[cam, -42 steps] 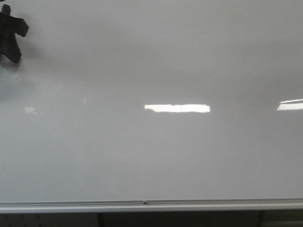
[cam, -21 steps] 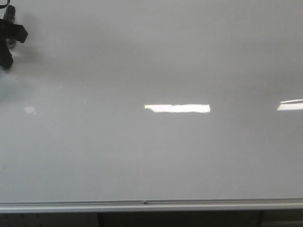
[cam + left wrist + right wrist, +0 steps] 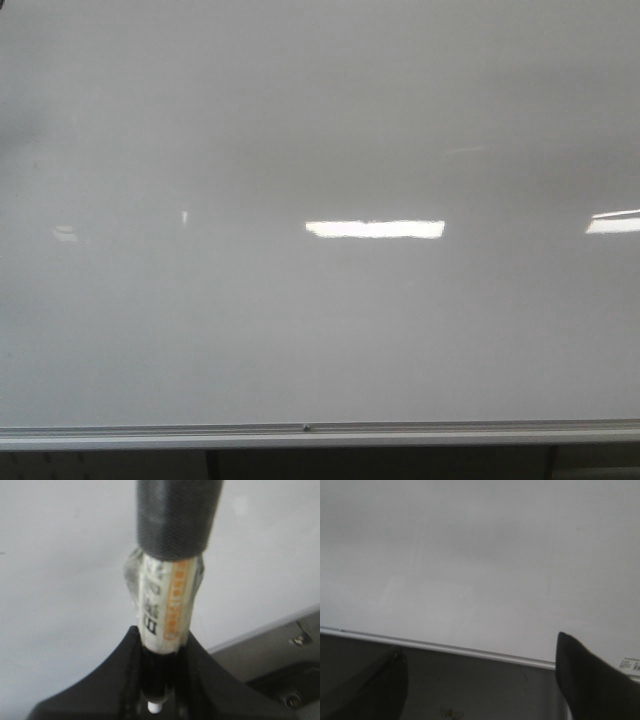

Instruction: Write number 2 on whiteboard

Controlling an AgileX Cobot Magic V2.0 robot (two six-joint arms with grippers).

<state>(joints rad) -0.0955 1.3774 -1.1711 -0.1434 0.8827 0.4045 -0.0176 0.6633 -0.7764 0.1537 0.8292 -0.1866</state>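
The whiteboard point(image 3: 320, 120) fills the front view, glossy pale grey, with its silver frame edge along the near side. No number 2 shows on it in any view. My left gripper point(image 3: 157, 687) is shut on a marker point(image 3: 167, 600) with a white and orange label and a black cap end, held above the whiteboard point(image 3: 60, 580) near its frame. My right gripper point(image 3: 480, 690) is open and empty, its dark fingers point(image 3: 585, 680) wide apart over the whiteboard's point(image 3: 470, 555) frame edge. Neither gripper shows in the front view.
Bright rectangular light reflections point(image 3: 375, 229) lie on the board at the middle and right edge. A silver frame strip point(image 3: 320, 433) runs along the near side, with a dark table surface point(image 3: 470, 685) beyond the frame in the right wrist view.
The dark left gripper that showed at the far left of the front view has moved up and out of that view.
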